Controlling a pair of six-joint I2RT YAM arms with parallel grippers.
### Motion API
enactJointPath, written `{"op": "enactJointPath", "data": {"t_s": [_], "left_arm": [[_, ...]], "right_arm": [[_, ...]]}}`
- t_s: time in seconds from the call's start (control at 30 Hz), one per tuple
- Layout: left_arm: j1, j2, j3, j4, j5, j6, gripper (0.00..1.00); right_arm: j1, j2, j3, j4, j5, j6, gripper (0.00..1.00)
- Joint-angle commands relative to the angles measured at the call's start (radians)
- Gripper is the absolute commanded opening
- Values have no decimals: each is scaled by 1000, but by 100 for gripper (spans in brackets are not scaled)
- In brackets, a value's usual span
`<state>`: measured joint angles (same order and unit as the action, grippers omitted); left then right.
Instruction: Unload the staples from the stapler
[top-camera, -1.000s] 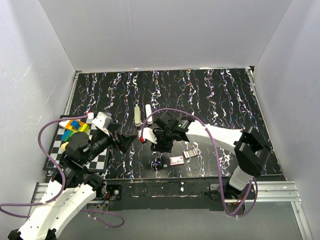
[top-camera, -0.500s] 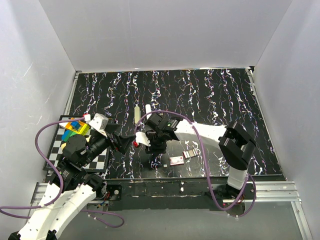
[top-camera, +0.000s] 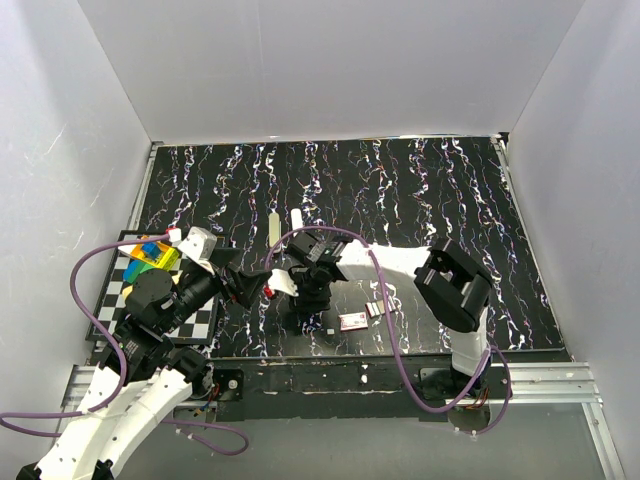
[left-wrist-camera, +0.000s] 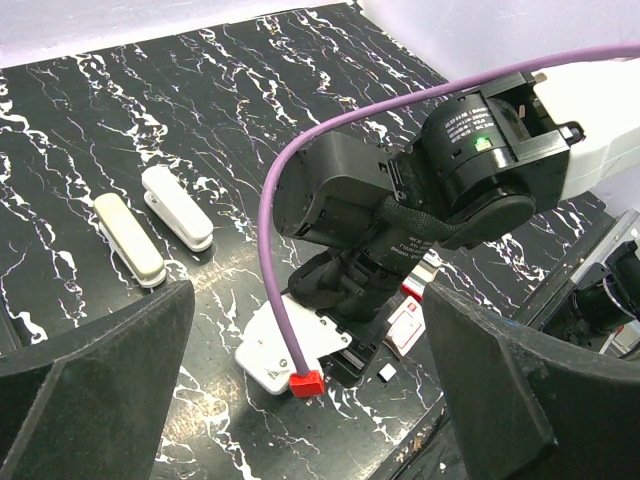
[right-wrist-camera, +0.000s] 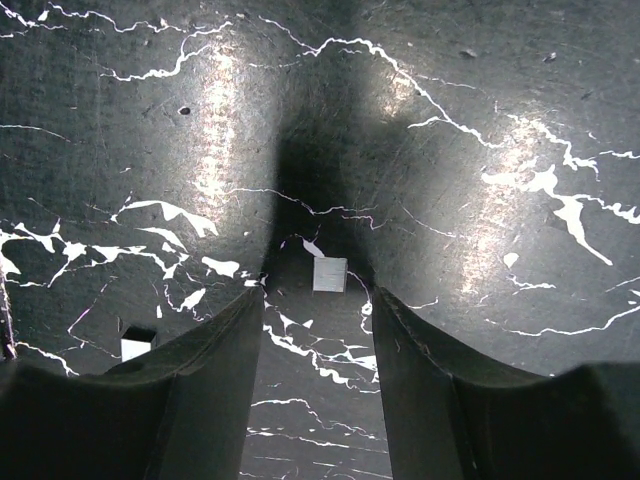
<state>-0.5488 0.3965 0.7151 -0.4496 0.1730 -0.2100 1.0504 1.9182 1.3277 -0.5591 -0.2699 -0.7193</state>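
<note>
Two slim stapler-like bodies lie side by side behind the grippers, one beige (top-camera: 272, 229) (left-wrist-camera: 128, 239) and one white (top-camera: 296, 219) (left-wrist-camera: 178, 207). I cannot tell which is the stapler. My right gripper (top-camera: 305, 320) (right-wrist-camera: 318, 295) points straight down at the table with its jaws open. A small silvery block of staples (right-wrist-camera: 329, 274) (left-wrist-camera: 386, 371) lies flat just off its fingertips, touching neither. A second small block (right-wrist-camera: 138, 343) lies to the left. My left gripper (top-camera: 246, 284) (left-wrist-camera: 310, 400) hovers wide open just left of the right wrist, holding nothing.
A red-and-white staple box (top-camera: 352, 320) (left-wrist-camera: 408, 322) and a silver staple strip (top-camera: 378, 308) lie right of the right gripper. A checkered board (top-camera: 115, 295) with coloured blocks (top-camera: 152, 254) is at the left. The table's near edge (top-camera: 330, 352) is close.
The right arm has folded leftward, and its gripper has swung down over the table near the front edge. The left gripper has opened slightly and shifted a little.
</note>
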Motion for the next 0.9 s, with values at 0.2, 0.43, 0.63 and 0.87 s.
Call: {"op": "enactJointPath", "data": {"t_s": [0.2,0.43,0.63,0.87], "left_arm": [[9,5,7,-14,13,0,98],[12,8,6,-14,14,0,98],[13,11,7,-12,19,0,98],[16,10,6,-14,20,0,98]], "right_arm": [[10,18,34,25,-20,-14,54],[10,31,38,27,-15,-14,52],[10,36,39,30,-14,-6,49],[14,50,50,27,1,4,41]]}}
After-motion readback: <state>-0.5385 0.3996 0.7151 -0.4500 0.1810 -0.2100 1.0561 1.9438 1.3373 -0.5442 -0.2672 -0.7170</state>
